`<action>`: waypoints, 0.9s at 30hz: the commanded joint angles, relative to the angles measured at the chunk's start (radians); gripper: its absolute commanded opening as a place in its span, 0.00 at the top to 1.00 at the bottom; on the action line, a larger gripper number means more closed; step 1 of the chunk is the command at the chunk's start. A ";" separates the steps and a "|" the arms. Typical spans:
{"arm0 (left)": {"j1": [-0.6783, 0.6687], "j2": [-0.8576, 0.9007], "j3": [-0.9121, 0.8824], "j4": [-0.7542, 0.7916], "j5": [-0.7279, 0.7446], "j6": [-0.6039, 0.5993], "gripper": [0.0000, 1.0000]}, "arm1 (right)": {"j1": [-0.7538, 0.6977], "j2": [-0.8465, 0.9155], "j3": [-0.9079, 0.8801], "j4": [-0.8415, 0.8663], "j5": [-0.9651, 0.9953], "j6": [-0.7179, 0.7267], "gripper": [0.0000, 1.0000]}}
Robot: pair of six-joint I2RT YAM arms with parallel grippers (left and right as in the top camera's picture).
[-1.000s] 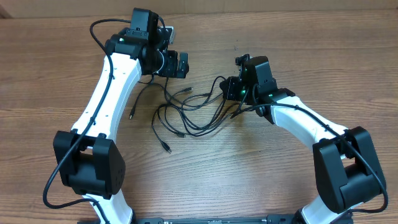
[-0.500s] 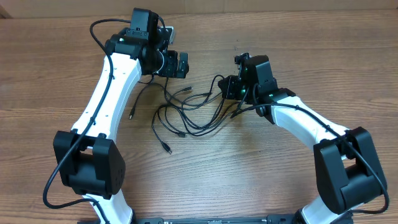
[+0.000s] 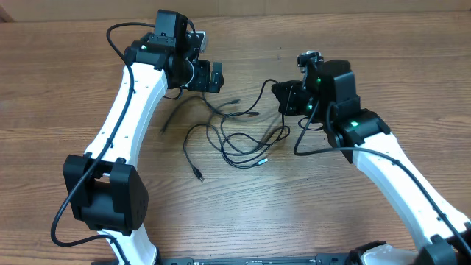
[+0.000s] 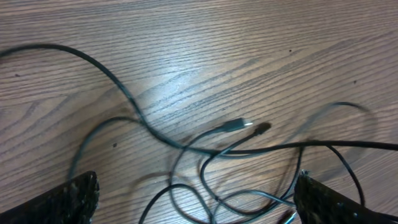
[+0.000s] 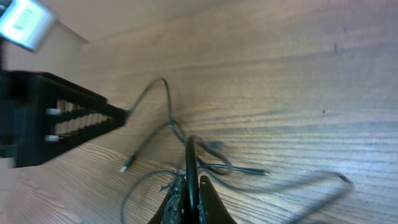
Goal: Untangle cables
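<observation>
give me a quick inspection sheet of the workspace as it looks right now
surface: wooden table, bare grain showing
job's things: cables, thin black cords in loose overlapping loops between the arms, several plug ends lying free
clutter: nothing seen
grippers: left gripper open over the cords, holding nothing; right gripper shut on one cord
cables: arm wires, thicker and black, run along both arms
surroundings: nothing seen

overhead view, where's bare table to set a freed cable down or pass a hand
Bare table lies at the near edge between the two arms, left of the left arm, and in the far right corner beyond the right arm. Crowded: the middle, where the cables spread between the open left gripper and the right gripper, shut on one of them.
</observation>
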 commanded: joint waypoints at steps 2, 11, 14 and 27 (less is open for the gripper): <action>-0.005 -0.018 0.010 0.000 0.001 -0.010 0.00 | -0.003 -0.078 0.015 0.006 0.022 -0.022 0.96; -0.005 -0.018 0.010 0.000 0.001 -0.010 0.00 | -0.003 -0.200 0.023 0.079 0.023 -0.022 0.96; -0.005 -0.018 0.010 0.000 0.001 -0.010 0.01 | -0.003 -0.231 0.060 0.093 0.023 -0.038 0.96; -0.005 -0.018 0.010 0.000 0.001 -0.010 0.01 | -0.003 -0.239 0.281 0.089 0.023 -0.123 0.96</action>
